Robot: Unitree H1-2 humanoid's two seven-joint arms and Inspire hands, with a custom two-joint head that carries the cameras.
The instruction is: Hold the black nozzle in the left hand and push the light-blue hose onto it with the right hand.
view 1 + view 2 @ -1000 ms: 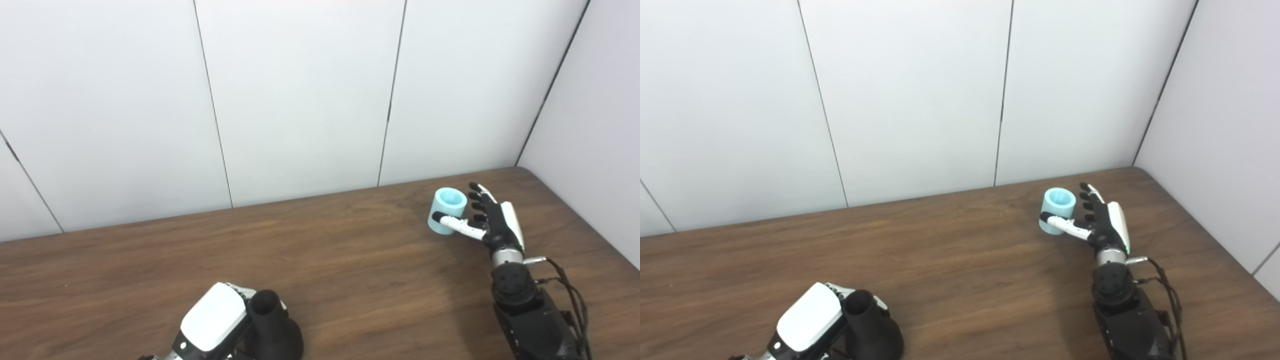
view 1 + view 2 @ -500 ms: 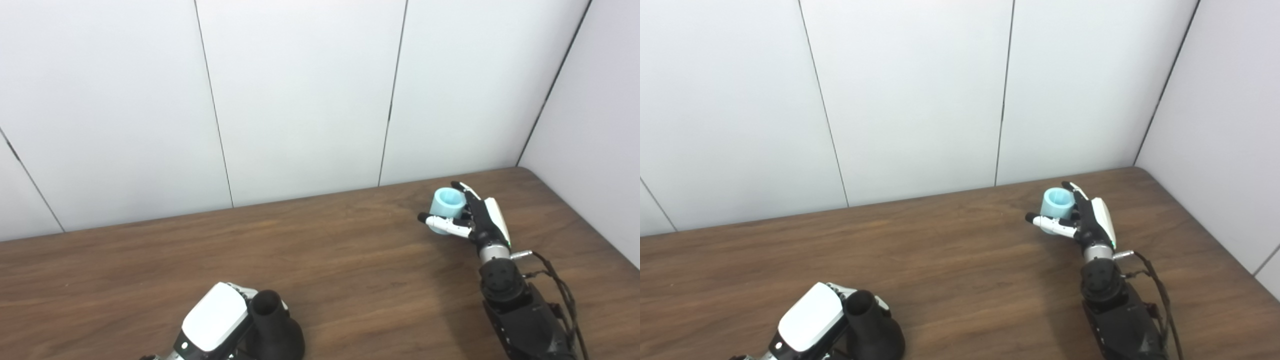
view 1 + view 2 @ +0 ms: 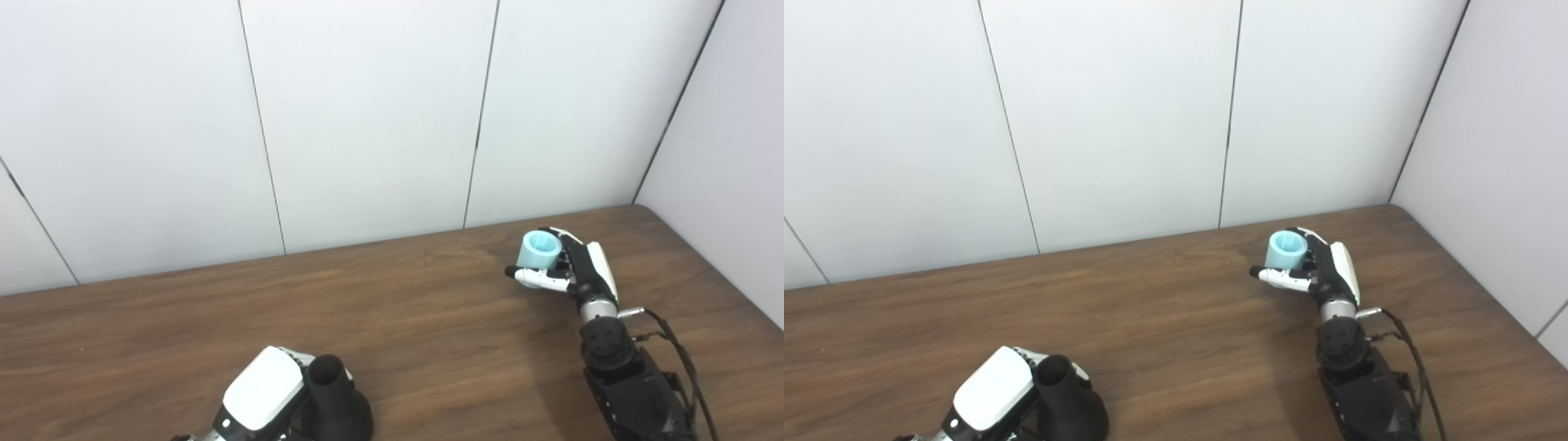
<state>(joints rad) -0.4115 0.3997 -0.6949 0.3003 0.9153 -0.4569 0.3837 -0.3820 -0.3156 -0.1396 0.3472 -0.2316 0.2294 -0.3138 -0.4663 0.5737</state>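
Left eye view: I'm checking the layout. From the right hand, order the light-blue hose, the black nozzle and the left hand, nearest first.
1. light-blue hose, in the right hand, far right.
2. black nozzle, bottom edge, left of centre.
3. left hand, against the nozzle's left side.

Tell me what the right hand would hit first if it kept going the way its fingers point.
The right hand already wraps the blue hose; beyond that, only bare table, then probably the white wall.

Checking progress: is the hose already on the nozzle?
No, the hose is far right in the right hand, while the nozzle sits by the left hand.
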